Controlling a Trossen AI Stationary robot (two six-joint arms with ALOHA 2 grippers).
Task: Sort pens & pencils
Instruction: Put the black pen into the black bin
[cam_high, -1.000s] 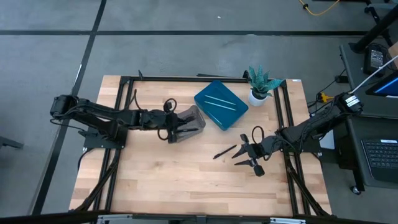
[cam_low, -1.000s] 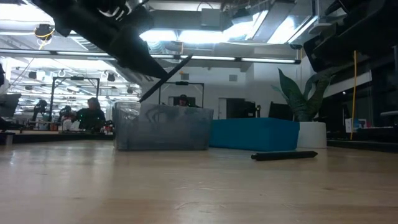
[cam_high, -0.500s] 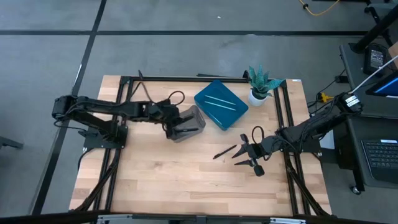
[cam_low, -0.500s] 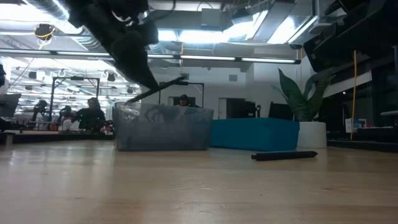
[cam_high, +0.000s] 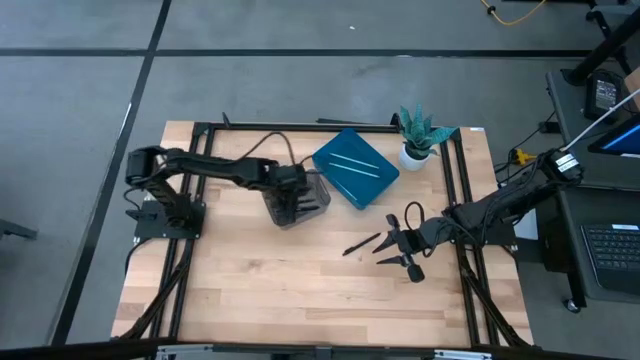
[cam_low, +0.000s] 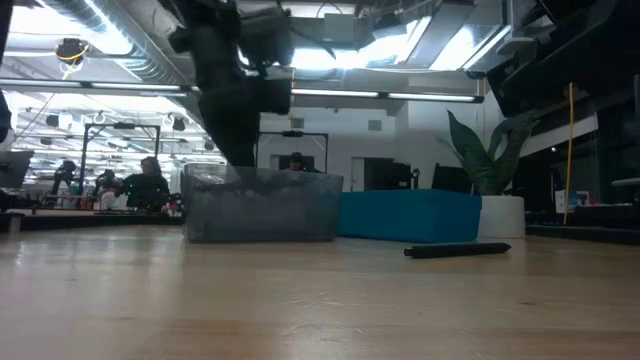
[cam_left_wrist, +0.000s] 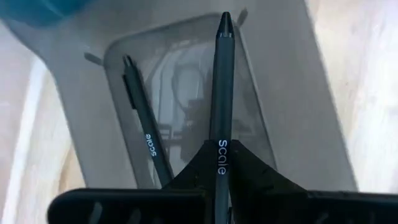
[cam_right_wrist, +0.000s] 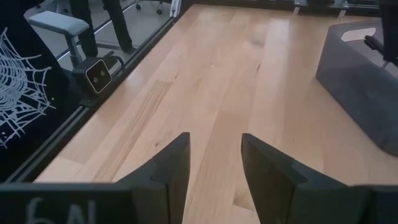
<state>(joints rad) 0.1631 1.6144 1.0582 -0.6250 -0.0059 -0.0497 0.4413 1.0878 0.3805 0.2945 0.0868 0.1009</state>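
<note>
The left gripper (cam_high: 293, 195) is right over the grey bin (cam_high: 297, 198), just left of the table's middle in the high view, and its fingers are pinching a black pen (cam_left_wrist: 221, 93) marked "scale". In the left wrist view that pen runs straight out from between the fingertips, its tip pointing down into the bin. A second black pen (cam_left_wrist: 144, 140), same lettering, lies on the bin's floor just beside the held one, slightly angled away from it.

From the low view, the left arm drops in from above and meets the top of the translucent bin (cam_low: 262, 205), with the blue tray (cam_low: 408, 215) sitting next to it.

At about one o'clock from the bin in the high view, the blue tray (cam_high: 335, 175) carries two light blue sticks (cam_high: 355, 165) lying side by side. Another black pen (cam_high: 361, 243) lies on the bare wood at roughly four o'clock from the bin, well apart from the left gripper.

The right gripper (cam_high: 394, 252) waits with its fingers spread, near the table's right side, the loose black pen just at its nine o'clock. A potted plant (cam_high: 419, 135) stands by the tray's far corner.
</note>
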